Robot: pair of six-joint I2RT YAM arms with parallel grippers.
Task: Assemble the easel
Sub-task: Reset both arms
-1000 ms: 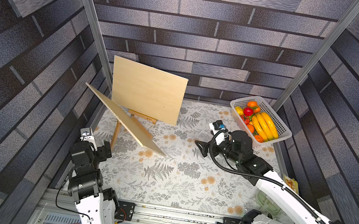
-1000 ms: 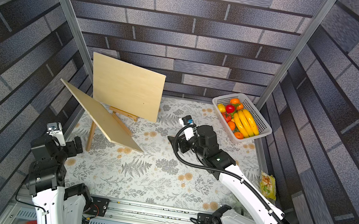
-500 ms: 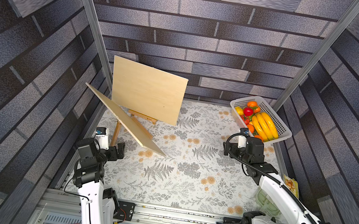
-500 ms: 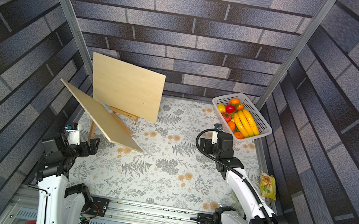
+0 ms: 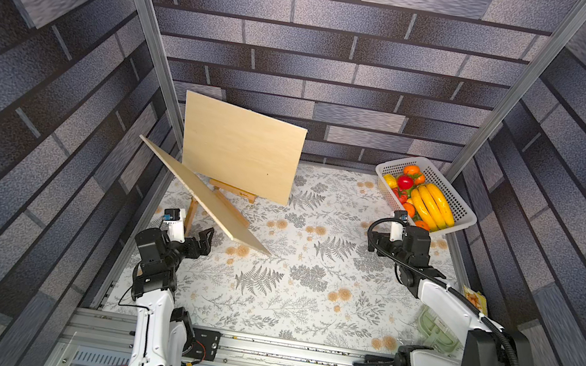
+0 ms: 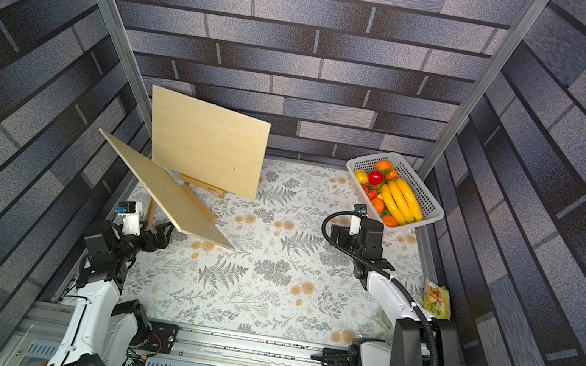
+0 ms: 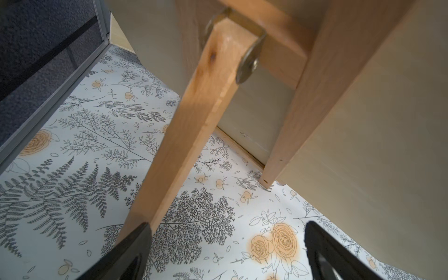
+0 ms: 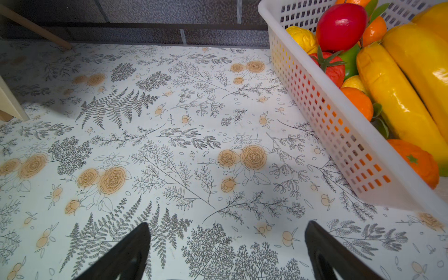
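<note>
Since a second before, the right arm had been pulled back from the middle of the counter (image 5: 305,293) to a spot near the white basket (image 8: 315,101). The left arm had been moved forward, closer to the easel (image 5: 232,191). The boards and the basket had not been moved.

Two arms and two pincers were counted. Two pale wooden boards were counted, and one basket, filled with bananas (image 5: 432,208) and other fruit.

The easel was found at the far left of the counter, under the boards. Whether the wooden sticks belonged to one easel or two could not be told. The upright board (image 5: 241,148) was stood on its long edge near the back wall. The tilted board (image 5: 202,193) was leaned, with its long side sloping from high at the far left down toward the middle of the counter.

In the left wrist view, the easel leg (image 7: 194,121) was seen slanted, from a metal hinge at its top down to the counter.

The left pincer (image 7: 226,225) was spread wide, with nothing in it. It was pointed at the easel, and the low end of the leg was hidden behind one finger (image 7: 135,242). The right pincer (image 8: 226,225) was also spread wide and empty, above bare counter, with the basket to one side.
</note>
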